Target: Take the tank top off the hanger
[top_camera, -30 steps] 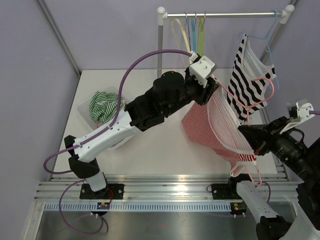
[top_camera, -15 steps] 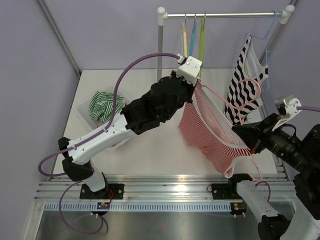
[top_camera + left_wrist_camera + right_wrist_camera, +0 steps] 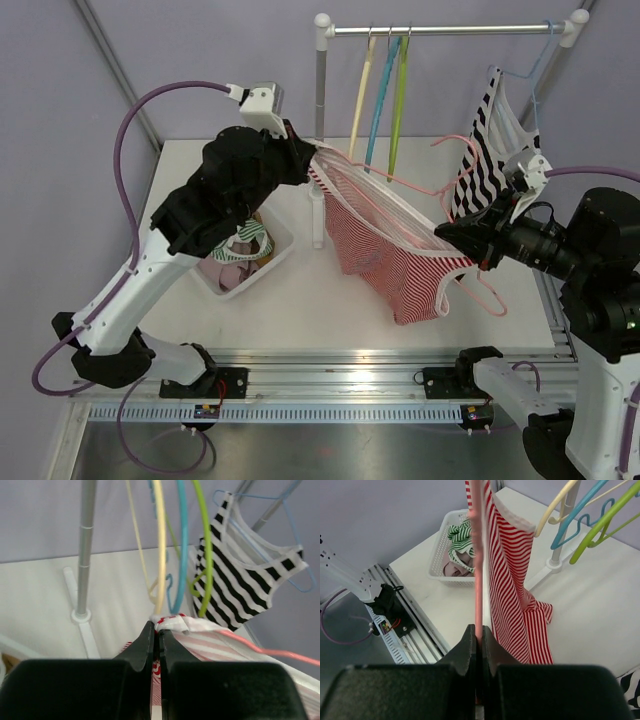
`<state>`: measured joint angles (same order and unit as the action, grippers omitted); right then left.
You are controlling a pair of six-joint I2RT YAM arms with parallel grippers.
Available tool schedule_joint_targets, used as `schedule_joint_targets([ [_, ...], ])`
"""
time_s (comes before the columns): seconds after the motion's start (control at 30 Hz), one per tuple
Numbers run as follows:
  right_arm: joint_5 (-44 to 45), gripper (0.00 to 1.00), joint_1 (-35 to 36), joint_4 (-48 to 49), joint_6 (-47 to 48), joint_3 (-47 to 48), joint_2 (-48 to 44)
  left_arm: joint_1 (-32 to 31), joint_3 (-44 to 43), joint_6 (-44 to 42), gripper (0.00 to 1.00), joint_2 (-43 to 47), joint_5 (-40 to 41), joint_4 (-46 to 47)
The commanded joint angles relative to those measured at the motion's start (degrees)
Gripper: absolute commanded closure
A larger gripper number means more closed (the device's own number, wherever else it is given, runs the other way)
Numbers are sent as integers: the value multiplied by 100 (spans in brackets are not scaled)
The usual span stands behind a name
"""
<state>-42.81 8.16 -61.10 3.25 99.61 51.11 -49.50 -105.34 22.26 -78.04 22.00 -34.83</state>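
A red-and-white striped tank top (image 3: 385, 262) hangs stretched above the table between my two grippers. My left gripper (image 3: 312, 160) is shut on its white-edged strap (image 3: 172, 622) at the upper left. My right gripper (image 3: 447, 235) is shut on the pink hanger (image 3: 405, 183), which runs along the top's upper edge; its bar (image 3: 477, 560) shows in the right wrist view beside the striped cloth (image 3: 512, 590). The top's lower part droops toward the table.
A clothes rail (image 3: 440, 30) at the back carries yellow (image 3: 358, 95), blue (image 3: 380, 95) and green (image 3: 398, 95) bare hangers and a black-and-white striped top (image 3: 490, 150) on a light-blue hanger. A white basket (image 3: 285, 245) with clothes sits at the left under my left arm.
My left gripper has swung far left with the strap, pulling the top out wide. My right gripper has shifted a little left with the pink hanger. The top now hangs more level.
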Motion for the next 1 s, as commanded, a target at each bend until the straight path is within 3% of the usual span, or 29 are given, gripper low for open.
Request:
schedule_joint_targets([
  [0.0, -202, 100, 19, -8, 80, 59, -427, 976, 214, -20, 100, 324, 783, -279],
  [0.13, -315, 100, 19, 107, -70, 23, -278, 1056, 926, -608, 100, 737, -388, 693],
  [0.27, -351, 100, 19, 255, 62, -73, -320, 1143, 1016, -461, 100, 720, -100, 601],
  [0.33, -273, 100, 19, 693, -112, -266, -583, 1223, 1024, -389, 100, 615, -379, 477],
  [0.43, -236, 100, 19, 2763, -1314, -1336, -1179, 1241, 1644, -310, 100, 876, -1405, 931],
  [0.47, -306, 100, 19, 4310, -2092, -2140, -1330, 1241, 1918, -249, 100, 1017, -1748, 1204],
  [0.53, -334, 100, 19, 5918, -3366, -3240, -1568, 1232, 2828, -91, 100, 1447, -2951, 2231],
  [0.57, -325, 100, 19, 7239, -3661, -3481, -1561, 1223, 3087, -73, 100, 1563, -3399, 2583],
  [0.6, -264, 100, 19, 7662, -3891, -3632, -1526, 1214, 3359, -29, 100, 1677, -4083, 3126],
  [0.7, -220, 100, 19, 8648, -4489, -3818, -1149, 1179, 3950, -72, 100, 1784, -5113, 3447],
  [0.87, 614, 100, 19, 9990, -4990, -4115, -892, 645, 4328, -590, 100, 1503, -5241, 2957],
  [0.9, 938, 100, 19, 10125, -4913, -4195, -936, 538, 4442, -609, 100, 1398, -4771, 2755],
  [0.93, 1124, 100, 19, 9987, -4451, -4126, -1119, 372, 4513, -531, 100, 1362, -4427, 2693],
  [0.97, 1299, 100, 19, 8794, -4055, -3917, -1217, 318, 4574, -469, 100, 1336, -3806, 2648],
])
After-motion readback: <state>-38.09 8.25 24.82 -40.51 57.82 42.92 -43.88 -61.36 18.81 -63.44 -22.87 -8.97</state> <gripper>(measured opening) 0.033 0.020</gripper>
